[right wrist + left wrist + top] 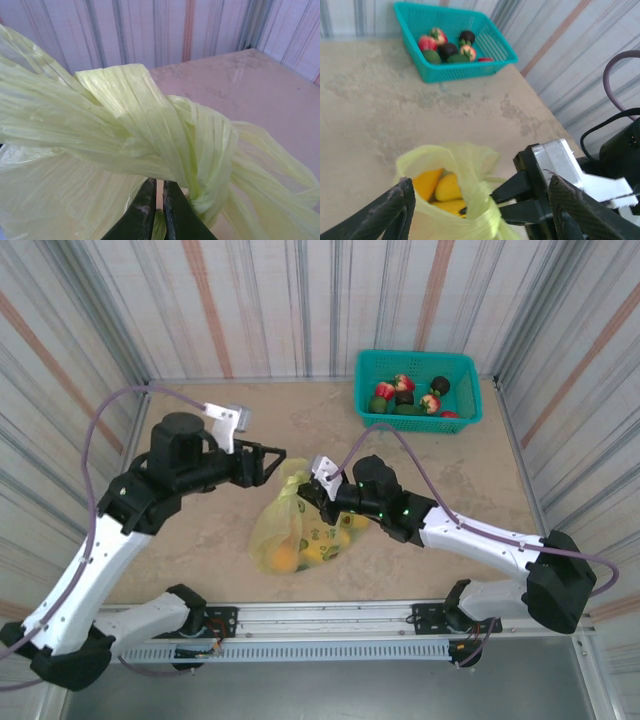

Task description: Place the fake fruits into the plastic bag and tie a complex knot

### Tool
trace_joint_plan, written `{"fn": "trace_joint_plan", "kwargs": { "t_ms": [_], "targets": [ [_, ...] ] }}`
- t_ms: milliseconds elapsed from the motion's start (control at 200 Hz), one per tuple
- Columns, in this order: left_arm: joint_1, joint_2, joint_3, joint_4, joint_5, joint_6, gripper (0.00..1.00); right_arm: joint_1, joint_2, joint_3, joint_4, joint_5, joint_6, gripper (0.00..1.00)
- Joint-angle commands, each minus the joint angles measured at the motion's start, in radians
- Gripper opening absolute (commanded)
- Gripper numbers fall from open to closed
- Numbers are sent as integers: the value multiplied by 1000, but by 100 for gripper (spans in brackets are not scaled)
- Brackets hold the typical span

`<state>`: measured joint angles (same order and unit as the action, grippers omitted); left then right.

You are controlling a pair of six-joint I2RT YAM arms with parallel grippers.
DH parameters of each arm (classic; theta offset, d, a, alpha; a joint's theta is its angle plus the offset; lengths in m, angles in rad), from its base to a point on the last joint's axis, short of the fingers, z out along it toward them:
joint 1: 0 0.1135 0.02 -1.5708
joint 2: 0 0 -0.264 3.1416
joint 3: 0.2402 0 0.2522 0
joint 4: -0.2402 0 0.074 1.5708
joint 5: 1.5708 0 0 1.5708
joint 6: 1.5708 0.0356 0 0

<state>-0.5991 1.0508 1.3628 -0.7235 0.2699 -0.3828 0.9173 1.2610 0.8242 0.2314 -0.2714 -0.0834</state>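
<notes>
Several orange-yellow fake fruits (445, 189) glow through the pale plastic bag (272, 525); right gripper (156, 192) pinches it beneath its twisted knot (165, 135), left gripper (480, 207) jaws spread apart.

Reaches inward from the left, elbow raised, with the left gripper (275, 466) spread wide. Stretches low from the right with the right gripper (159, 192) pinched shut, nearly meeting the other.

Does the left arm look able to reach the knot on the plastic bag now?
Probably yes. The open left end effector sits close to the knot, with nothing between. The right end effector, shut on the plastic bag beside the knot, crowds one side.
</notes>
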Motion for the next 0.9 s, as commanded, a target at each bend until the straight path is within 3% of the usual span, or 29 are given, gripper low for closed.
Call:
{"fn": "trace_joint_plan", "kwargs": {
  "t_ms": [0, 296, 566, 892],
  "targets": [
    [-28, 101, 74, -196, 62, -96, 72, 8, -19, 18, -18, 21, -27, 10],
    [-80, 256, 212, -356, 16, -141, 66, 10, -29, 21, -17, 27, -31, 10],
    [-85, 290, 207, -367, 32, -111, 44, 10, -32, 16, -10, 31, -32, 10],
    [-90, 324, 191, -342, 16, -90, 48, 10, -36, 11, 0, 22, -26, 10]
  ]
}}
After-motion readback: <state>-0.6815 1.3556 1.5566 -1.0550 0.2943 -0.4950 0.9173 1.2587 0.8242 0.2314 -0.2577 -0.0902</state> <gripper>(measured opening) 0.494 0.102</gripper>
